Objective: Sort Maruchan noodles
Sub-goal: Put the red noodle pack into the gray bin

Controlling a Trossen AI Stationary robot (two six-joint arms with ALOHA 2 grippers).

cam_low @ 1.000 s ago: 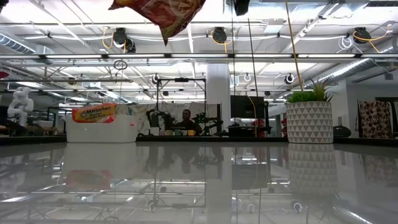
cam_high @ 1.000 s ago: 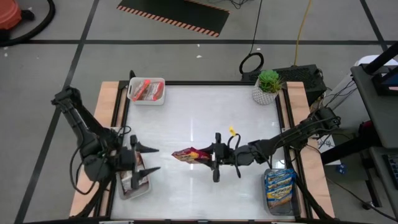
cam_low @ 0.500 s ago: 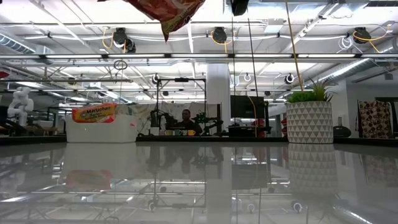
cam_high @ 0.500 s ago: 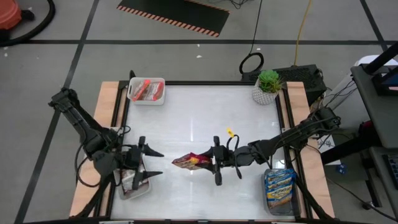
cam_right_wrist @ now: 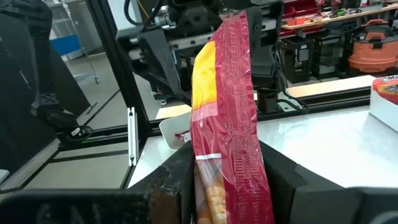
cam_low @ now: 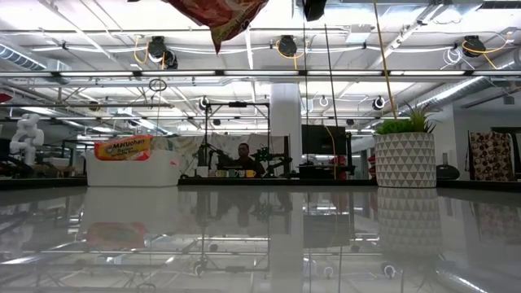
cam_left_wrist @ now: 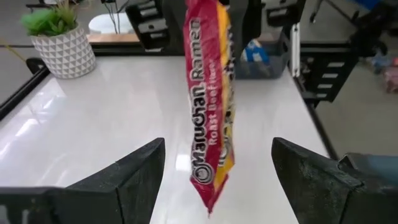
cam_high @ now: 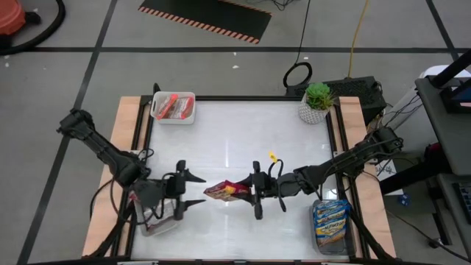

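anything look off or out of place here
Nothing spilled or damaged. The one unusual thing is a dark red noodle packet held in mid-air over the table's middle, clamped edge-on in the right gripper. The left gripper faces it, open, not touching: it looks like a handover.

1. Both arms are dark, near black, built of slim jointed links with chunkier rounded housings at the bends.
2. Thin black cables loop loosely beside the left arm point(cam_high: 103, 151) near its wrist and trail off toward its base.
3. The left pincer point(cam_high: 197, 190) ends in two tapering black fingers point(cam_left_wrist: 121, 180), wedge-shaped with a matte, slightly grainy surface.
4. The right arm point(cam_high: 353, 158) carries black cable loops at its wrist and a small yellow tag or clip there.
5. The right pincer point(cam_high: 254, 193) has blocky black fingers point(cam_right_wrist: 283, 177) with broad flat faces; one finger's inner edge looks brownish.
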